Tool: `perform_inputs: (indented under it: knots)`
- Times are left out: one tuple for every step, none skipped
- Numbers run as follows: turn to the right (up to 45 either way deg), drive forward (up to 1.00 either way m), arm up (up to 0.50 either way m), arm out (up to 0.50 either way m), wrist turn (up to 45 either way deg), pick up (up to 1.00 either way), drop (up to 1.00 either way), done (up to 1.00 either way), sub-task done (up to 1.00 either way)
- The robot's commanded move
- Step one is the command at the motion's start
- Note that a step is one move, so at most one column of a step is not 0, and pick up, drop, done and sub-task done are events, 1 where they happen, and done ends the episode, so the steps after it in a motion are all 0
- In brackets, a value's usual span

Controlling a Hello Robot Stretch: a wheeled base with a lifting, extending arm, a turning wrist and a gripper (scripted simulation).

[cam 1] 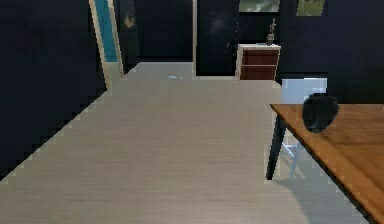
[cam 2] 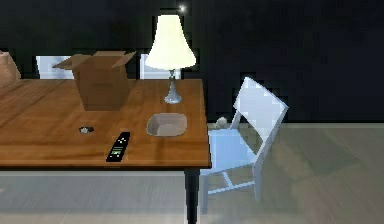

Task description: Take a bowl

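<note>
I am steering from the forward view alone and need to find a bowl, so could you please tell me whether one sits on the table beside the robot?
Observer: Yes. In the arm side view a pale bowl sits on the wooden table, near the table's right end.
Operator: Thank you. What stands closest to it?
Observer: A lamp with a cream shade stands just beyond it, farther up the picture.
Operator: Is anything lying on the near side?
Observer: A dark remote control lies to the bowl's left, close to the table's front edge.
</note>
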Motion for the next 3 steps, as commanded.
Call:
perform_inputs:
  knots:
    - [0.0,0.0,0.38,0.0,0.0,0.0,0.0,0.0,0.0]
    - [0.0,0.0,0.0,0.48,0.0,0.0,0.0,0.0,0.0]
    - [0.0,0.0,0.0,0.0,45.0,0.0,0.0,0.0,0.0]
